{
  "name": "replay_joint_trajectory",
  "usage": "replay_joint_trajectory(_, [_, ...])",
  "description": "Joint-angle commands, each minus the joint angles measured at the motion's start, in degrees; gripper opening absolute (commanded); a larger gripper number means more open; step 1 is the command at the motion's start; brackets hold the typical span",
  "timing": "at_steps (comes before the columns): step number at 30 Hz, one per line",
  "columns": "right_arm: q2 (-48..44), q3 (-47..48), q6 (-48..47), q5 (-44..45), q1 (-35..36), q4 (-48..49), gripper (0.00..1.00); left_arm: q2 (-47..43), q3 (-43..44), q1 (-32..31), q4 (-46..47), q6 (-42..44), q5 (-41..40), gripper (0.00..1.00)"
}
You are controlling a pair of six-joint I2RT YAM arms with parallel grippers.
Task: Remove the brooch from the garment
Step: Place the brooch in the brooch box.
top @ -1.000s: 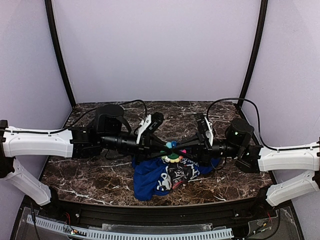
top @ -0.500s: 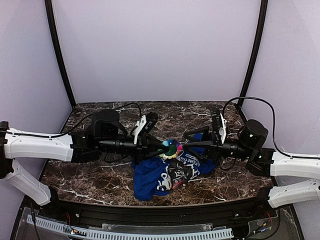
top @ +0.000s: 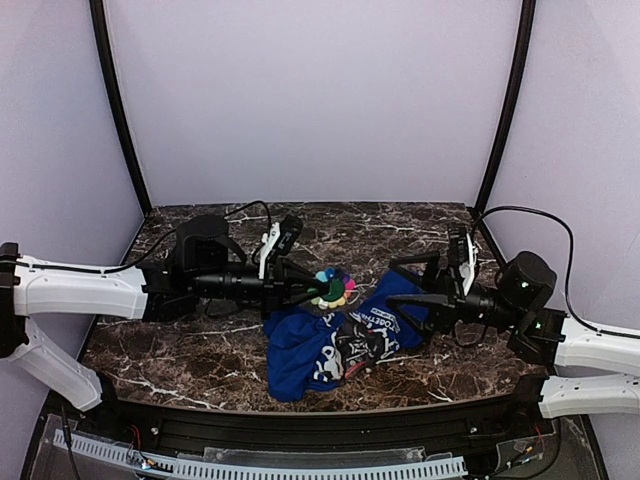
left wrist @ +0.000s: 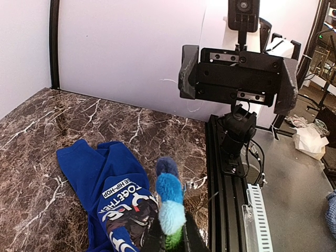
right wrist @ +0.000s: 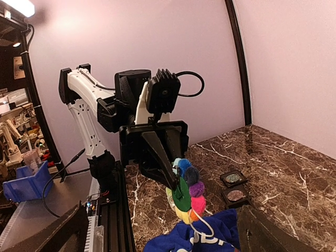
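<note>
The left arm reaches level across the table, its gripper clamped on the brooch just above the blue garment's far edge. The right gripper gapes wide over the garment's right side, holding nothing. The right wrist view shows the brooch face-on, a ring of coloured pompoms, with two small dark trays beyond the garment.

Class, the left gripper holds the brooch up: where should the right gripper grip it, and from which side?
Probably the free rim of the brooch, the pink and yellow pompoms away from the left gripper. The open right gripper should come from its own side, closing across the flat ring's two faces.
</note>
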Motion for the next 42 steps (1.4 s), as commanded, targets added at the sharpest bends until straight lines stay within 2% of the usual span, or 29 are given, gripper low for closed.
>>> replay_joint_trajectory(1, [2.0, -2.2, 1.2, -2.2, 0.7, 4.0, 0.98, 0.3, -0.8, 0.5, 1.6, -0.9, 2.3, 0.01])
replay_joint_trajectory(9, [4.7, -3.1, 0.1, -3.9, 5.8, 8.4, 0.96, 0.5, 0.5, 0.6, -0.6, -0.1, 5.2, 0.01])
replay_joint_trajectory(13, [6.9, -2.0, -1.2, -5.7, 6.6, 9.2, 0.91, -0.3, 0.2, 0.5, -0.5, 0.5, 7.1, 0.01])
replay_joint_trajectory(18, [8.7, -1.6, -2.2, -2.8, 6.6, 10.9, 0.90, 0.2, 0.4, 0.5, -1.0, 0.9, 8.8, 0.01])
replay_joint_trajectory(23, [13.4, 0.5, -3.5, -0.8, 6.5, 12.3, 0.81, 1.0, 0.1, 0.5, -0.5, 0.7, 10.8, 0.01])
replay_joint_trajectory(30, [21.3, 3.6, -5.0, -5.0, 6.5, 14.7, 0.66, 1.2, 0.1, 0.5, -0.4, 0.5, 10.0, 0.01])
replay_joint_trajectory(42, [25.8, 5.3, -2.9, -5.0, 6.7, 19.8, 0.50, 1.1, 0.7, 0.5, -1.2, 0.6, 9.4, 0.01])
